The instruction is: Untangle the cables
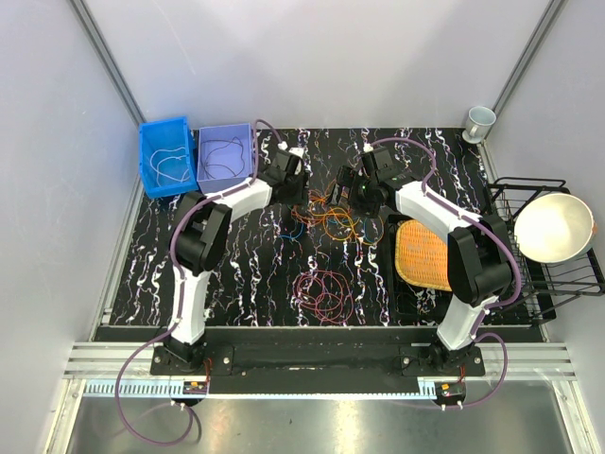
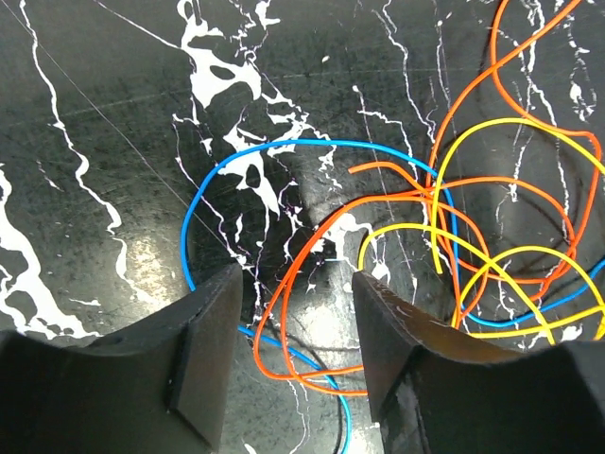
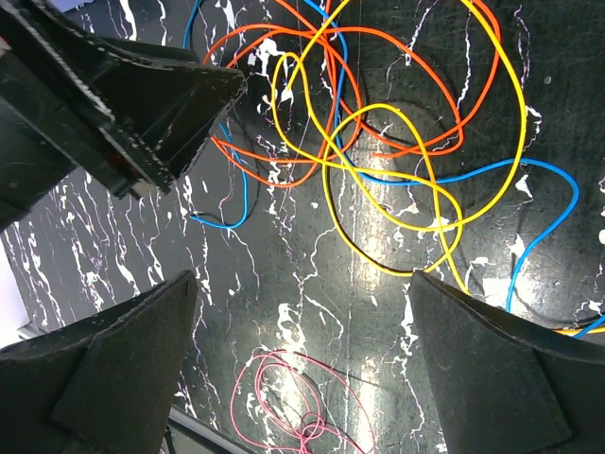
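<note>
A tangle of orange, yellow and blue cables (image 1: 328, 213) lies on the black marbled table between my two grippers. My left gripper (image 1: 301, 195) is open at its left edge. In the left wrist view the open left gripper (image 2: 295, 317) straddles an orange cable loop (image 2: 282, 301), with the blue cable (image 2: 312, 143) and yellow cable (image 2: 406, 225) beyond. My right gripper (image 1: 358, 195) hovers open at the tangle's right; it (image 3: 302, 326) holds nothing above the yellow (image 3: 370, 265), orange (image 3: 274, 33) and blue (image 3: 529, 163) cables. A magenta-red cable (image 1: 321, 293) lies apart, nearer the bases, and also shows in the right wrist view (image 3: 235, 402).
A blue bin (image 1: 165, 161) and a purple bin (image 1: 225, 156), the first holding whitish cable, the second dark cable, stand at the back left. An orange woven mat (image 1: 423, 253) lies right of the tangle. A wire rack (image 1: 558, 274) with a white bowl (image 1: 553, 227) stands far right, a cup (image 1: 479, 122) behind it.
</note>
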Controlling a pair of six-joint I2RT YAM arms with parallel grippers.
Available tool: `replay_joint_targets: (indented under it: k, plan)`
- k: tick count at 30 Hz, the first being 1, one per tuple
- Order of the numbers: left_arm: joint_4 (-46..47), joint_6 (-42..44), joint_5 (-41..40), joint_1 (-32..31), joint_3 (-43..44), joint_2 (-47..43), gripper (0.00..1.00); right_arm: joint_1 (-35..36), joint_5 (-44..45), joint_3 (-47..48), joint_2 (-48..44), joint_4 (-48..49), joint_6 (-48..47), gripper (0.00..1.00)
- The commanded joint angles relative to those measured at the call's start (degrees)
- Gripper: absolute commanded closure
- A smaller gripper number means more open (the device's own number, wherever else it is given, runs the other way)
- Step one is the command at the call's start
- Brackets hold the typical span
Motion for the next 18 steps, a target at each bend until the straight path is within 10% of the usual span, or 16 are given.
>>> replay_joint_targets:
  k: [1, 10, 15, 18]
  plan:
    - [2.4, 0.6, -3.2, -0.5, 1.6, 1.4, 0.49, -0.3, -1.1, 0.2, -2.4, 1.1, 0.1, 0.0]
    - [2.8, -0.2, -6.7, -1.6, -2.2, 1.3, 0.63, -0.3, -2.4, 0.2, -1.2, 1.4, 0.3, 0.0]
    - [3.3, -0.6, -7.4, -1.8, -4.2, 0.5, 1.0, -0.3, -2.9, 0.2, -0.9, 1.7, 0.5, 0.0]
    - [3.4, 0.0, -6.6, -2.3, -4.5, 0.0, 1.0, -0.3, -3.0, 0.2, -0.5, 1.8, 0.5, 0.0]
